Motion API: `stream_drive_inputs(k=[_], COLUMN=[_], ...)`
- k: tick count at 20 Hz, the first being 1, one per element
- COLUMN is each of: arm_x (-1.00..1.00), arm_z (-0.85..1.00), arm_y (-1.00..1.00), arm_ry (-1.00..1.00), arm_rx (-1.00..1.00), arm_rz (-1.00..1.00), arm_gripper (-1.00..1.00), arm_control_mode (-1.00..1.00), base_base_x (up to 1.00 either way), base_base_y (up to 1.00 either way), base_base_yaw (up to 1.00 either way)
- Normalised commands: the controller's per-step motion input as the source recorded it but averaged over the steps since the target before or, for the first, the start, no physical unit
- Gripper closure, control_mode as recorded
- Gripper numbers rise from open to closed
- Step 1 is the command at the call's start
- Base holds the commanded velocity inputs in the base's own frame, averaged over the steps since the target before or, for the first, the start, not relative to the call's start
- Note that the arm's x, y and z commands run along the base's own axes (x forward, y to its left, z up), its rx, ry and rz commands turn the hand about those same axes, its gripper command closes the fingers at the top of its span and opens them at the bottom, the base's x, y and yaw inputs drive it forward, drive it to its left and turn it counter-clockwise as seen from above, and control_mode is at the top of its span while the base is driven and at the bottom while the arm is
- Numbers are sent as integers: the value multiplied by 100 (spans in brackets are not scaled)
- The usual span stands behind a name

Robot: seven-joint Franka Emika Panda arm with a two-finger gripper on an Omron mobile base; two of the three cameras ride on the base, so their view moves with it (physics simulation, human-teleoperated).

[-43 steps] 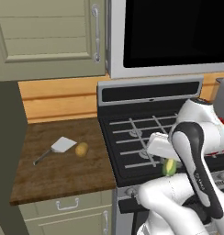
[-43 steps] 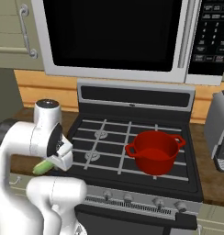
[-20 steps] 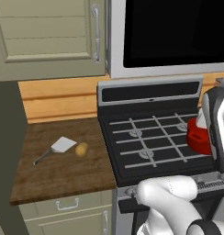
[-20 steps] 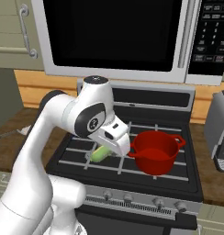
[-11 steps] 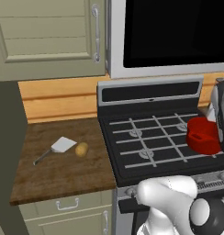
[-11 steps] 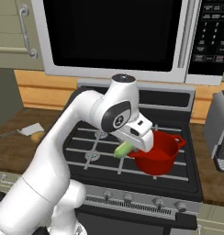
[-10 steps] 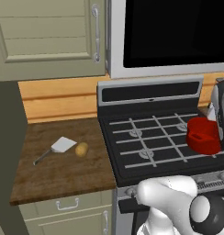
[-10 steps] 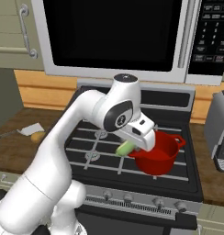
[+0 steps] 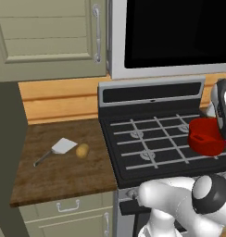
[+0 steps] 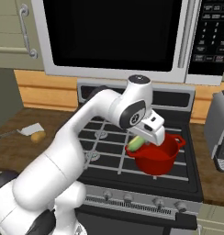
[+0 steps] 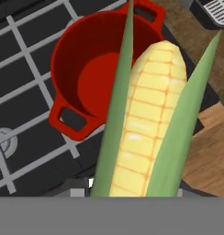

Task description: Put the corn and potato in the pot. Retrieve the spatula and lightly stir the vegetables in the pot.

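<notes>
Corn, a slim yellow-green cob (image 10: 136, 143), is clamped in the two-finger gripper (image 10: 142, 142), long axis angled over the near rim of the round red pot (image 10: 156, 157).

The pot (image 11: 86, 73) looks like smooth, bright red enamel with a soft sheen, plain inside and out. The corn (image 11: 146, 128) shows bumpy, matt yellow kernels between smooth, flat green husk leaves. The stove (image 9: 147, 139) top is dark and matt, crossed by thin pale grey metal-looking grates. The worktop (image 9: 59, 171) at nine o'clock of the stove is dark brown wood with visible grain, low in shine. On it, the spatula (image 9: 57, 149) has a pale grey, flat, matt blade and a thin dark handle, and the potato (image 9: 82, 150) has a dull golden-brown skin. The microwave (image 10: 114, 32) door is glossy black in a silvery frame.
</notes>
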Motion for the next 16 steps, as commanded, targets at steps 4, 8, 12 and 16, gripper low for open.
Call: stream_drive_inputs(k=[4, 8, 12, 16], arm_x=[45, 55, 47, 17], arm_z=[-22, -29, -21, -31], arm_y=[-29, -16, -29, -12], arm_ry=[0, 0, 0, -1], arm_rx=[0, 0, 0, 0], arm_rz=[0, 0, 0, 0], arm_gripper=[100, 100, 100, 100], arm_control_mode=[-100, -100, -100, -100], base_base_x=[0, 0, 0, 0], base_base_y=[0, 0, 0, 0], base_base_yaw=[0, 0, 0, 0])
